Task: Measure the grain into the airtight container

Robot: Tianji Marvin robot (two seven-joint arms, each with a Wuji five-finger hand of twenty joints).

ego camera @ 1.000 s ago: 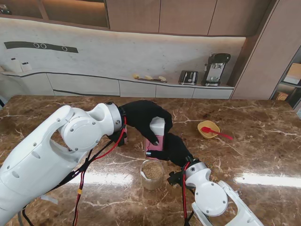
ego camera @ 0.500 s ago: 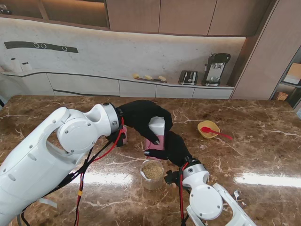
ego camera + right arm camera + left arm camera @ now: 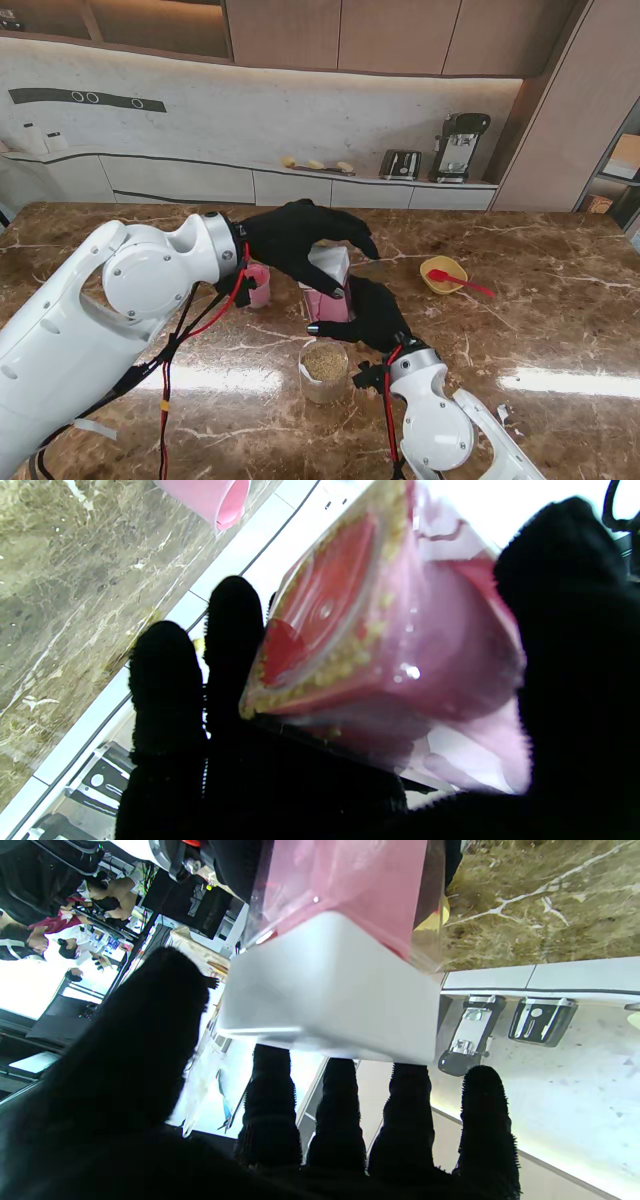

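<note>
the right hand (image 3: 368, 312) grips the pink airtight container (image 3: 330, 287) with the white lid, just beyond its palm. the left hand (image 3: 296, 240) hovers spread over the lid, fingers apart. a glass of grain (image 3: 324, 368) stands on the counter (image 3: 560, 330) just beside the right wrist.

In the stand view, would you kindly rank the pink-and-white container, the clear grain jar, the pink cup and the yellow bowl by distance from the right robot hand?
1. Pink-and-white container: held in the right robot hand.
2. Clear glass jar of grain: just nearer to me, slightly left.
3. Small pink cup: farther left, beyond the container.
4. Yellow bowl with the red spoon: to the right, about as far as the cup, too close to call.
</note>
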